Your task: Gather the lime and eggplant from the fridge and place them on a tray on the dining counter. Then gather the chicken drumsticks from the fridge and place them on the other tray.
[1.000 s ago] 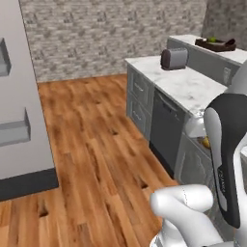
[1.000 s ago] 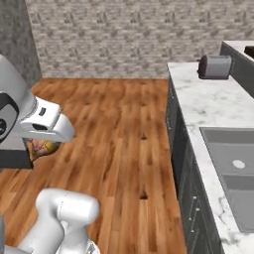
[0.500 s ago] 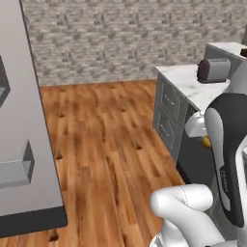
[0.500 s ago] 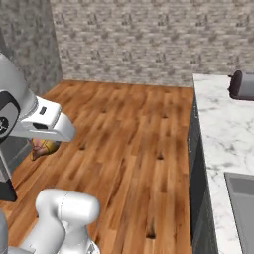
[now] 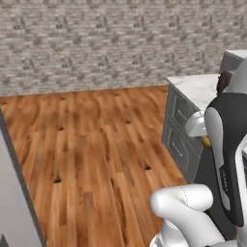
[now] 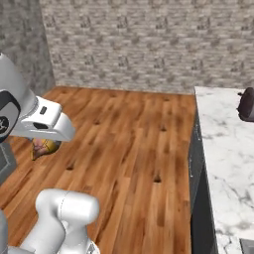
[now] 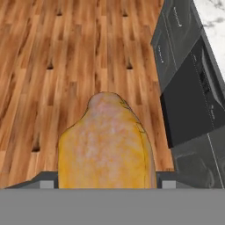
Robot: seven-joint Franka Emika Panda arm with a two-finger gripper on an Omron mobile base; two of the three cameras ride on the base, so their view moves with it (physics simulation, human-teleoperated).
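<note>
Hand view: the gripper (image 7: pixel 105 184) holds a chicken drumstick (image 7: pixel 105 145) between its jaws, above the wooden floor (image 7: pixel 66 52), with dark cabinets (image 7: pixel 189 88) to the right. In the right base view the drumstick (image 6: pixel 43 147) hangs under the hand at left; the marble worktop (image 6: pixel 223 149) lies right.

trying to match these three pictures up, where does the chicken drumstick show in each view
Left base view: a small yellow bit of the chicken drumstick peeks out at the right, beside the arm.
Right base view: at the left, golden brown, just under the white hand.
Hand view: large, bottom centre, between the gripper's tips.
Shared landmark: the wood floor.
</note>
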